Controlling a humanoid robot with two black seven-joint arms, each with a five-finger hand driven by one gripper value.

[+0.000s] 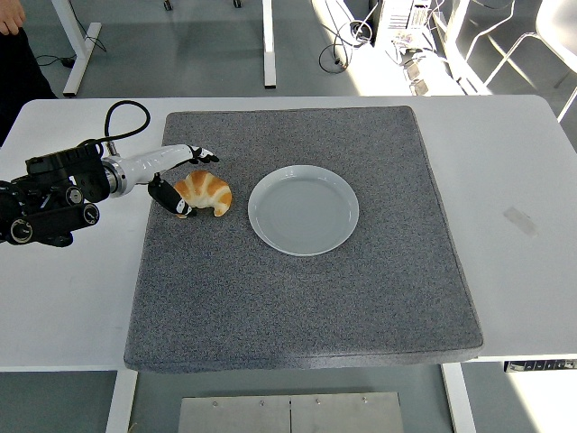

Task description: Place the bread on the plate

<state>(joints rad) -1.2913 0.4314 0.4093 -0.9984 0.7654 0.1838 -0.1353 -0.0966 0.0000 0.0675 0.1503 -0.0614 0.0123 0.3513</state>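
Observation:
A golden croissant (206,192) lies on the grey mat (306,289), left of a pale round plate (304,209) that has nothing on it. My left hand (185,179) reaches in from the left edge and brackets the croissant's left end. Its fingers (200,153) stretch over the top of the bread while the thumb (173,199) sits low at its near-left side. The hand is spread around the bread without closing on it. The right arm does not show.
The mat covers most of the white table (514,171). A person's hand and dark sleeve (13,45) show at the top left corner. Table legs and cables stand on the floor behind.

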